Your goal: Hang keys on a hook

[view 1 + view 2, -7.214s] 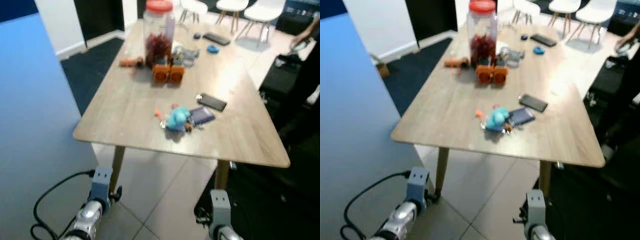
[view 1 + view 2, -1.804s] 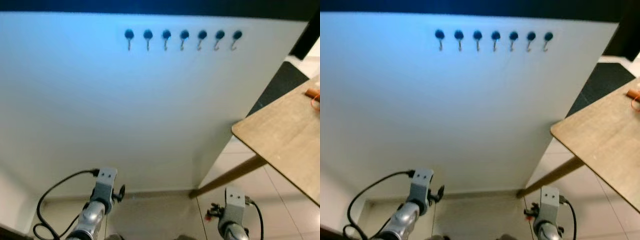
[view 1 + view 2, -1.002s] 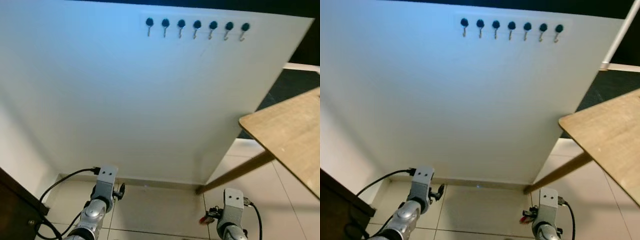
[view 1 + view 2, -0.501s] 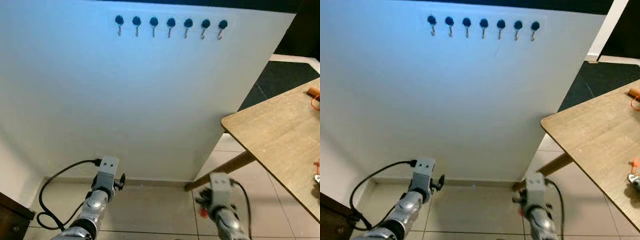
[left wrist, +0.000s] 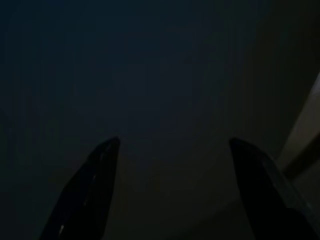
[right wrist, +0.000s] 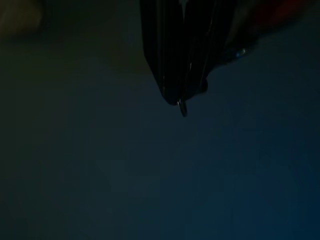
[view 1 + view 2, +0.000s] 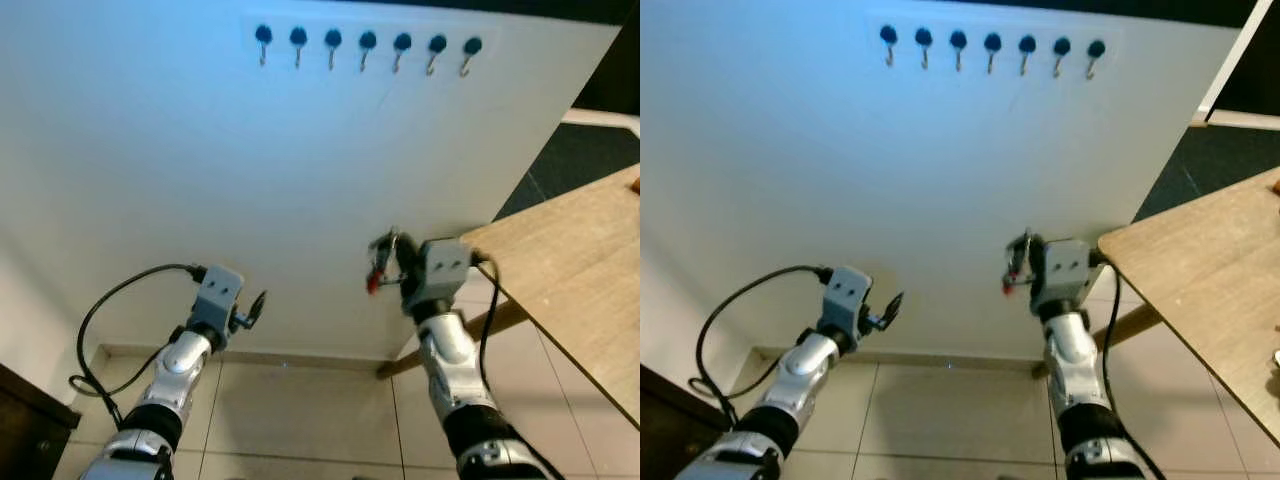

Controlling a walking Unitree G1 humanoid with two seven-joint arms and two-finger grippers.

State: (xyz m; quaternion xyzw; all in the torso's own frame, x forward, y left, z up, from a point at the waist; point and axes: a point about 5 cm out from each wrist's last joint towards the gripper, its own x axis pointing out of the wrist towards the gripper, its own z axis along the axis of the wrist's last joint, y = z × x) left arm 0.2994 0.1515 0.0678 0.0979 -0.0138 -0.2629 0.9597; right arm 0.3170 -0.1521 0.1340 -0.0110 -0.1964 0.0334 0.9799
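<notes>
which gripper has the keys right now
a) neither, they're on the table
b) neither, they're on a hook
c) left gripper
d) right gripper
d) the right gripper is raised before the white wall, fingers shut on the keys with their red tag, well below the hooks; the left gripper is open and holds nothing.

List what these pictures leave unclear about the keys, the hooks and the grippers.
- Keys: small and blurred in the eye views against the right gripper; their number and shape cannot be told.
- Right wrist view: too dark; a metal tip pokes past the shut fingers.
- Hooks: too small to see how their ends curve.
- Left gripper: its surroundings are lost in darkness.
</notes>
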